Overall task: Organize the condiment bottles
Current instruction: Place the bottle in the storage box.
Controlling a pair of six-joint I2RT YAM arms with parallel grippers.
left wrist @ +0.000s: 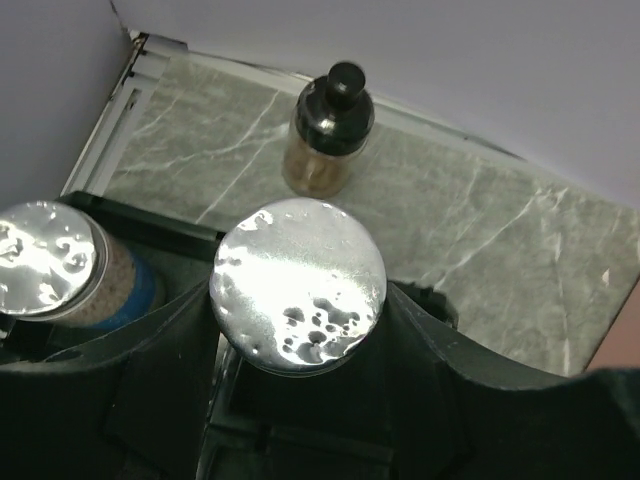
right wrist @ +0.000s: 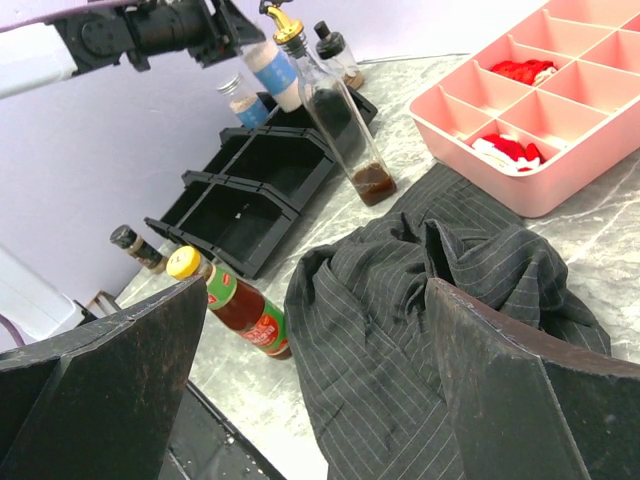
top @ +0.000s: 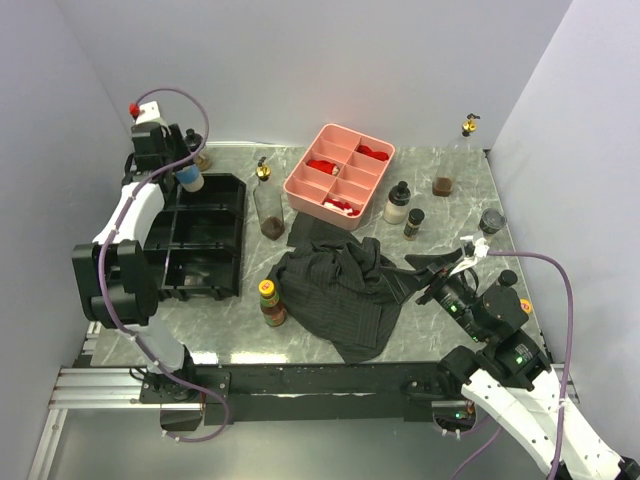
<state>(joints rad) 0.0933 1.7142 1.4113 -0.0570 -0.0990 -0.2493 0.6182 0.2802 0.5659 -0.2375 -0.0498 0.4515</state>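
A crumpled striped cloth [top: 345, 285] covers the middle front of the table [top: 430, 160], right up against the pink divided tray [top: 318, 208]. The tall pourer bottle [top: 267, 200] narrows the gap between that tray and the black divided tray [top: 236, 230], whose far end holds a blue-labelled jar [left wrist: 45, 265] and the left gripper [left wrist: 300, 320] clamped on a silver-capped jar [left wrist: 297, 280]. Bare marble runs along the back wall.

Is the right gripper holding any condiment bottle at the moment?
No, the right gripper has its jaws wide open with nothing between them, only the crumpled dark pinstriped cloth beneath.
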